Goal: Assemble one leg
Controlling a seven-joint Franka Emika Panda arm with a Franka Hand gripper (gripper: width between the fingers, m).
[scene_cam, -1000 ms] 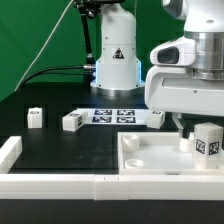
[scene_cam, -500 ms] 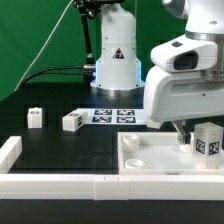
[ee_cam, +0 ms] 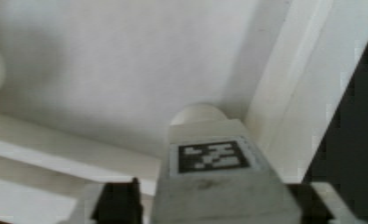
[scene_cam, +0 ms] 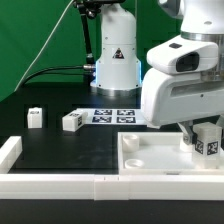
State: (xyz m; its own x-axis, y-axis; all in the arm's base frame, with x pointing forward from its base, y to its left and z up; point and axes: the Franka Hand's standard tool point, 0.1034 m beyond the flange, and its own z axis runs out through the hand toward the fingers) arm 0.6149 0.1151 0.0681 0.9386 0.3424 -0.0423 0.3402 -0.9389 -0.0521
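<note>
Exterior view shows three legs: two (scene_cam: pixel 35 117) (scene_cam: pixel 72 121) loose, one (scene_cam: pixel 209 139) between the closing fingers.

A robotics lab: green backdrop (scene_cam: pixel 35 40), black table (scene_cam: pixel 60 150), marker board (scene_cam: pixel 113 116) with tags, cabled robot base (scene_cam: pixel 116 55).

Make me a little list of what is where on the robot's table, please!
piece being gripped: small white chunky plastic leg with a black-and-white tag, between the fingers
under it: large white square tray-like piece
loose legs: two on the black table, one and another
marker board: flat, behind them
fingers: still closing on the leg
</note>
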